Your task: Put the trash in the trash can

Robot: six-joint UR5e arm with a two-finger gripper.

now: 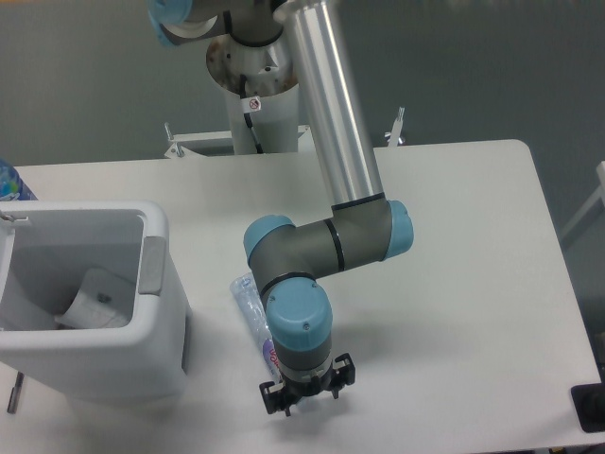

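Note:
A clear plastic water bottle [250, 307] with a red-and-blue label lies on the white table just right of the trash can. Its lower half is hidden behind my wrist. My gripper [307, 395] points down over the bottle's near end, low over the table, with its fingers spread apart and nothing visibly between them. The trash can [159, 312] is a white rectangular bin with a grey tab, standing at the left. A whitish plastic package [95, 301] lies inside it on the bottom.
The table's front edge [397, 448] runs just below the gripper. A blue-topped object [9, 182] peeks in at the far left behind the bin. The robot's base [257, 85] stands at the back, and a black block [592, 407] sits at the lower right.

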